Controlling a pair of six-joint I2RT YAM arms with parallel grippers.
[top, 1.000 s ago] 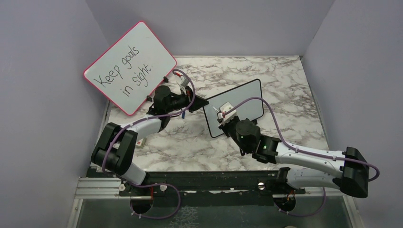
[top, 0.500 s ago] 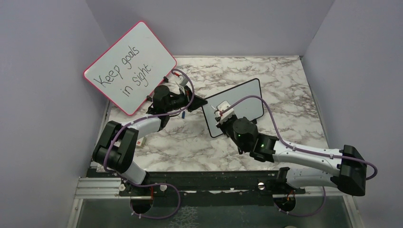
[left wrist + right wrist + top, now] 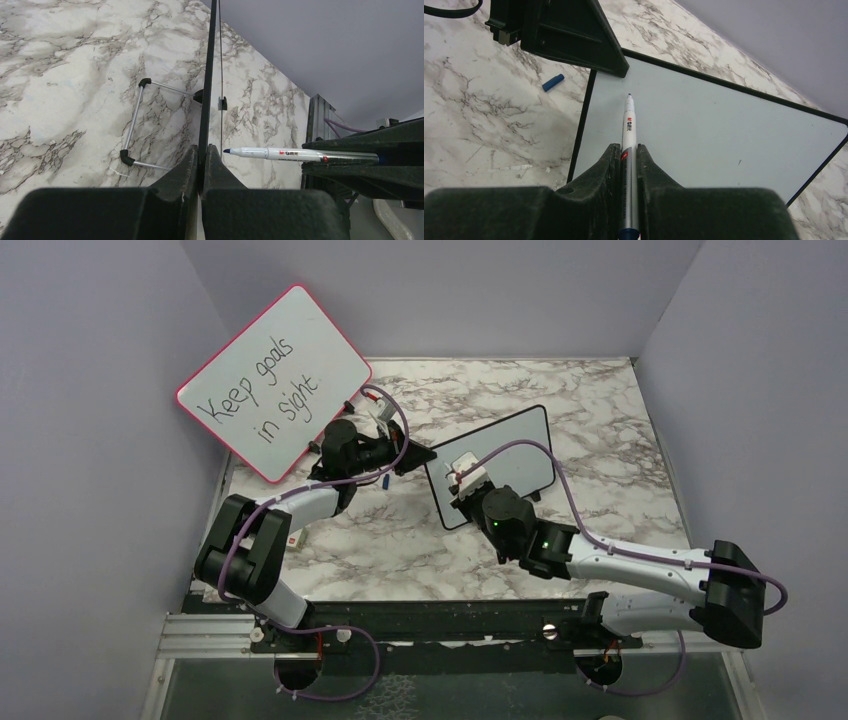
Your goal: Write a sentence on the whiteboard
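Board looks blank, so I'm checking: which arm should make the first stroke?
Right. The right gripper holds the uncapped marker, tip aimed at the whiteboard; the left gripper pinches its edge.

Plain lavender-grey walls closed in the table (image 3: 600, 420) on three sides: the left wall (image 3: 90, 490), the back wall (image 3: 450, 290) and the right wall (image 3: 760, 390). The tabletop was white marble pattern with grey-brown veins, evenly lit. A red-framed board (image 3: 275, 380) stood tilted by the left wall, and a metal rail (image 3: 200, 635) ran along the near edge.
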